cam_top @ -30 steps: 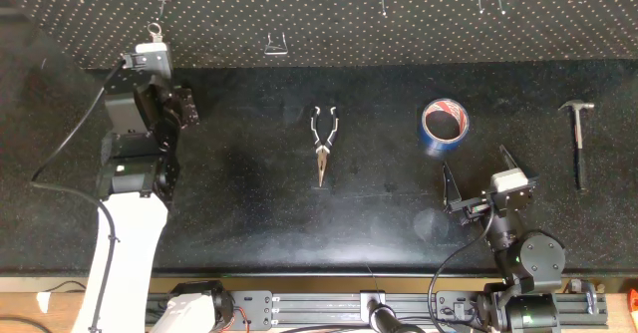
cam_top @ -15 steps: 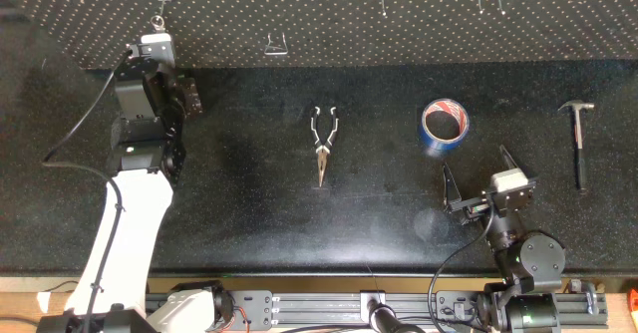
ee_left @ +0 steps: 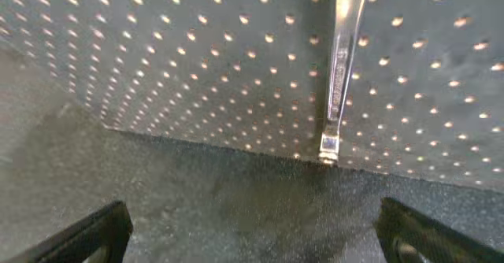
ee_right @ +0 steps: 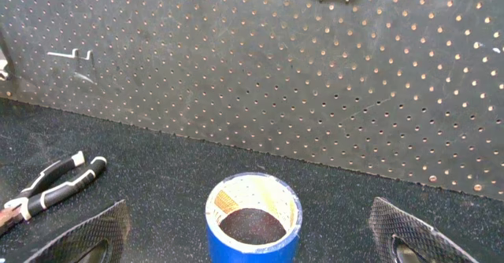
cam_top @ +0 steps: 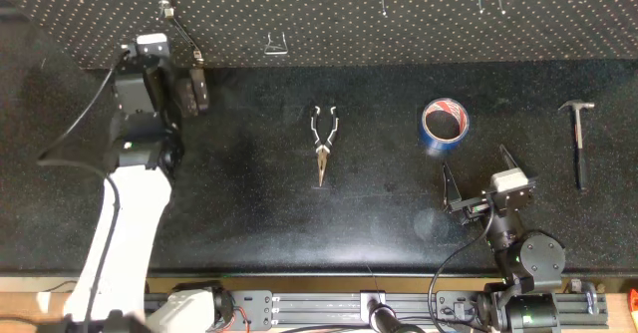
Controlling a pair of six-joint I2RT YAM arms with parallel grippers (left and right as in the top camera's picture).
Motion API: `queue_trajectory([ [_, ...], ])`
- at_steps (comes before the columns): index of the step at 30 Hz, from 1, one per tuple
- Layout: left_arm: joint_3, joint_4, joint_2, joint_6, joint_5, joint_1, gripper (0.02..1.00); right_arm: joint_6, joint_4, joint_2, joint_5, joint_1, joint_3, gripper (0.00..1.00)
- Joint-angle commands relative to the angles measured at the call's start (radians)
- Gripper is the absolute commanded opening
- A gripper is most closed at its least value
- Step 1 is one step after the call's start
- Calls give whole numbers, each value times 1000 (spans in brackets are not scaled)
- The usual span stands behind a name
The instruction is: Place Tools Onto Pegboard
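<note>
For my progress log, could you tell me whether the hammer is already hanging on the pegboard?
No, the hammer lies flat on the table, below the pegboard.

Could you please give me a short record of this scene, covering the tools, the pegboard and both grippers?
on pegboard: wrench, apparently hung at the board's left end
on table: pliers, blue tape roll, hammer, all apart
left gripper: open, empty, facing the wrench, not touching it
right gripper: open, empty, on the near side of the tape roll
free hooks: several along the board
progress: one tool up, three not yet hung
</note>
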State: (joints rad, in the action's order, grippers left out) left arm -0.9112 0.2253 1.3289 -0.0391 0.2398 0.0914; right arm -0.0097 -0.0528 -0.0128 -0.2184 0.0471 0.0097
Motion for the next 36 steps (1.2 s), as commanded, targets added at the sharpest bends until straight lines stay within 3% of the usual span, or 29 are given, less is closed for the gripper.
queue_trajectory([
  [1,-11,447,-455,5,-196,-114,996,-11,-3,9,1,-4,-6,998],
  [2,-11,454,-521,6,-201,-119,996,-11,-2,9,1,-4,-6,1000],
  [6,-11,596,-750,148,-508,-119,996,-11,-3,9,1,-4,-6,1000],
  [7,-11,696,-729,179,-518,-121,1000,-11,-2,9,1,-4,-6,1000],
  [9,-11,803,-653,193,-514,-138,998,-11,-3,9,2,-4,-6,1000],
  [11,-11,779,-456,340,-398,-299,1000,-11,-3,9,1,-4,-6,1000],
  [13,-59,581,-44,471,-359,-550,998,-11,-3,9,1,-4,-6,1000],
  [15,-168,585,141,473,-348,-592,998,-11,-2,9,1,-4,-6,1000],
  [17,-285,597,285,468,-347,-597,998,-11,-2,9,1,-4,-6,1000],
  [19,-363,597,371,466,-286,-597,996,-11,-3,9,1,-4,-6,1000],
  [23,-374,543,394,449,-302,-596,993,-11,-3,9,1,-4,-6,1000],
  [27,-374,533,402,508,-182,-596,996,-11,-3,9,2,-4,-6,1000],
  [32,-374,492,473,584,-165,-597,998,-11,-2,9,1,-4,-6,1000],
  [36,-374,484,517,586,-203,-598,998,-11,-3,9,1,-4,-6,1000],
])
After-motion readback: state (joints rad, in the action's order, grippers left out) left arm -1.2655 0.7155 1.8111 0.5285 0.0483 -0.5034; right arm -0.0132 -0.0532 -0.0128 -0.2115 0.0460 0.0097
